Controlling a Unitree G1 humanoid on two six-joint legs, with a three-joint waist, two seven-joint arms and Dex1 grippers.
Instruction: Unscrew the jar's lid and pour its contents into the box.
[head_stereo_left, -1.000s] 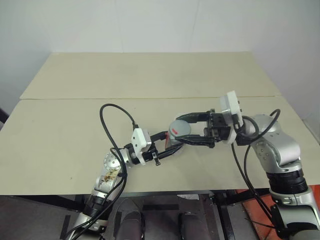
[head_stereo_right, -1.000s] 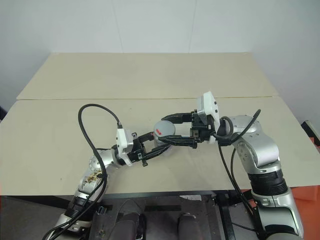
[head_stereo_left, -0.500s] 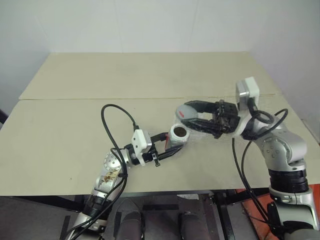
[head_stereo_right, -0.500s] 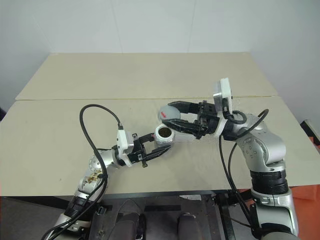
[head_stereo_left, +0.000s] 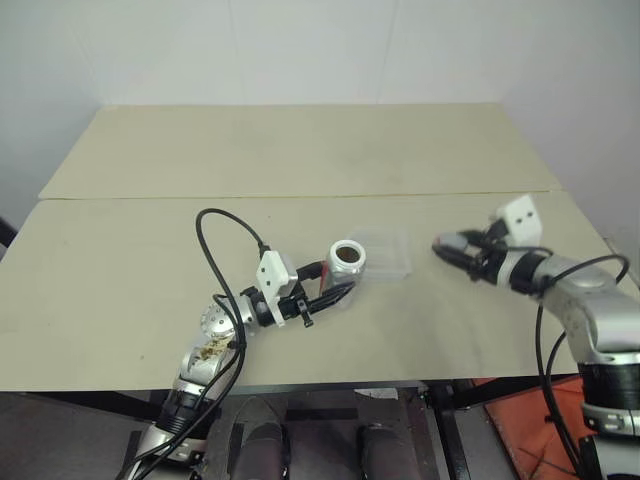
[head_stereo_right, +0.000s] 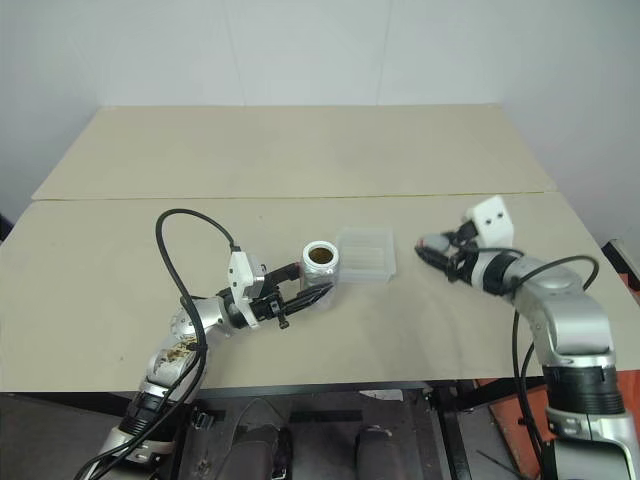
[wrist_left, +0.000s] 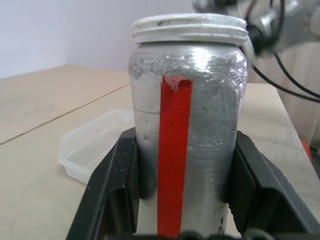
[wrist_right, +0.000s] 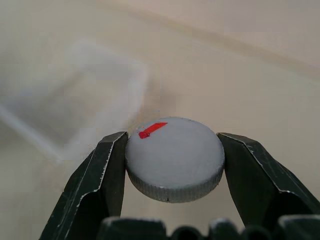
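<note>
The jar (head_stereo_left: 348, 262) stands upright with its mouth open, silvery with a red strip (wrist_left: 172, 165) down its side. Brown contents (head_stereo_left: 347, 254) show inside the mouth. My left gripper (head_stereo_left: 338, 288) is shut on the jar's lower body, one black finger (wrist_left: 117, 185) on each side. The clear box (head_stereo_left: 386, 256) lies flat on the table just behind and to the right of the jar. Further right, my right gripper (head_stereo_left: 448, 248) is shut on the grey lid (wrist_right: 175, 157), a finger (wrist_right: 100, 185) at each edge, holding it low over the table and apart from the box.
Two beige tabletops (head_stereo_left: 150, 250) meet at a seam (head_stereo_left: 300, 197) behind the box. A black cable (head_stereo_left: 225, 240) loops up from my left arm. A white wall rises behind the far edge.
The right gripper has carried the lid off the jar, swinging to the right and down. The jar's mouth is now open and the box is uncovered. The left gripper and jar have hardly moved.
</note>
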